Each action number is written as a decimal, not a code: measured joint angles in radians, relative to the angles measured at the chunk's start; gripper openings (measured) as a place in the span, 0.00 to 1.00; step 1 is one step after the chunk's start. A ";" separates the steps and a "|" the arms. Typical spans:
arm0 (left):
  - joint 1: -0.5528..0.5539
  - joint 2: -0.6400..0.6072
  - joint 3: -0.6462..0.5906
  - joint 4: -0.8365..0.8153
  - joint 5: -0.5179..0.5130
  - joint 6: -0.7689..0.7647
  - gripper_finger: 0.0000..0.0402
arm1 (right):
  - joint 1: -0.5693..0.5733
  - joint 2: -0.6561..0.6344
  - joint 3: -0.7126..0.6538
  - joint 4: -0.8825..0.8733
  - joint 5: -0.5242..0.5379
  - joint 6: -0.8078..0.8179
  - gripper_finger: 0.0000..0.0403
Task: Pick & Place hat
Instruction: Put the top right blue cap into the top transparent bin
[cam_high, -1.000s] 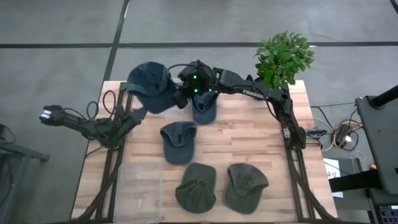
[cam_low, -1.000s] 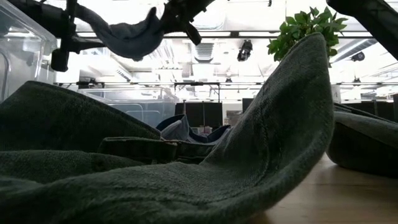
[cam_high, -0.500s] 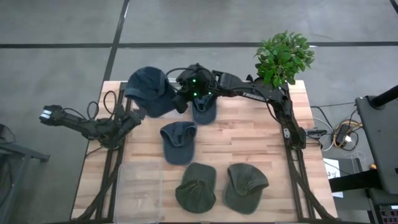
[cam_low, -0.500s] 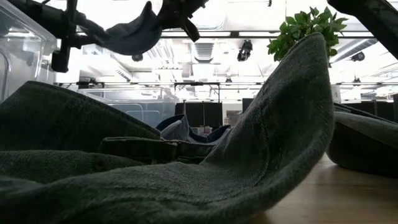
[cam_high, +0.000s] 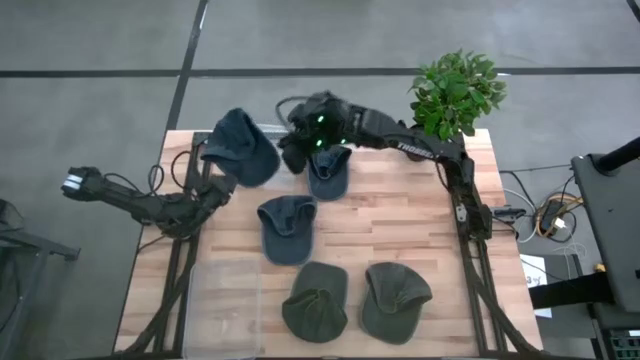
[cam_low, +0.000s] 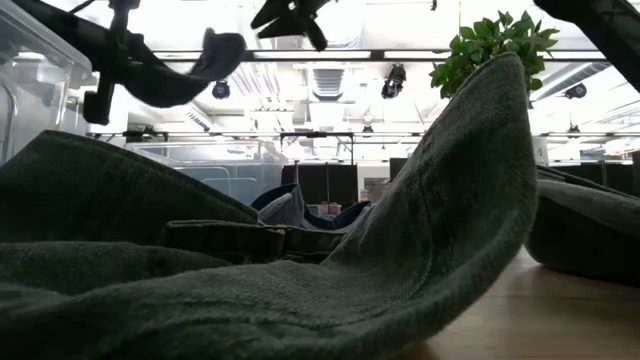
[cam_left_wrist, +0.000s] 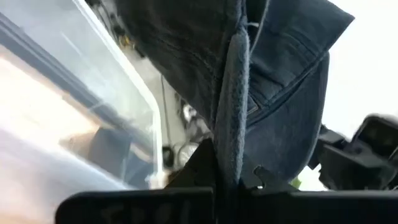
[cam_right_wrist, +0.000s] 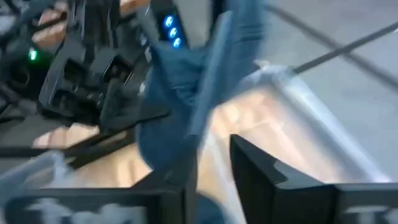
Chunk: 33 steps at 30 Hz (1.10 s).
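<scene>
A blue hat (cam_high: 242, 146) is in the air over the table's far left corner; it also shows in the low view (cam_low: 185, 75). My left gripper (cam_high: 222, 181) is shut on it, reaching in from the table's left side. My right gripper (cam_high: 296, 152) is just right of the hat, apart from it, with its fingers open (cam_right_wrist: 214, 177). In the low view my right gripper (cam_low: 290, 14) hangs clear of the hat. My left gripper pinches an edge of the blue hat (cam_left_wrist: 231, 134) between its two fingers. The edge runs along the fingers and stands edge-on in the wrist view. The hat's near left edge (cam_high: 228, 172) is at the fingers, and the rest is lifted clear of the table.
Two blue hats (cam_high: 328, 172) (cam_high: 287, 228) lie at the table's middle, two green hats (cam_high: 315, 300) (cam_high: 395, 298) near the front edge. A potted plant (cam_high: 455, 92) stands at the far right corner. A clear plastic bin (cam_high: 225, 310) sits at the front left.
My right gripper has let go of the blue hat and drawn a little up and toward the far edge. The hat has swung toward the table's left, away from the right gripper, and now hangs from my left gripper alone.
</scene>
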 joint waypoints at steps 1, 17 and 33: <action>0.000 0.000 0.001 0.004 -0.022 -0.011 0.01 | -0.005 -0.009 0.001 -0.001 0.005 -0.009 0.28; 0.061 0.069 0.013 0.001 -0.223 -0.223 0.02 | -0.004 -0.070 -0.003 0.047 0.025 -0.068 0.52; 0.279 0.354 0.119 -0.012 -0.032 -0.286 0.02 | -0.003 -0.070 -0.004 0.018 0.025 -0.112 0.52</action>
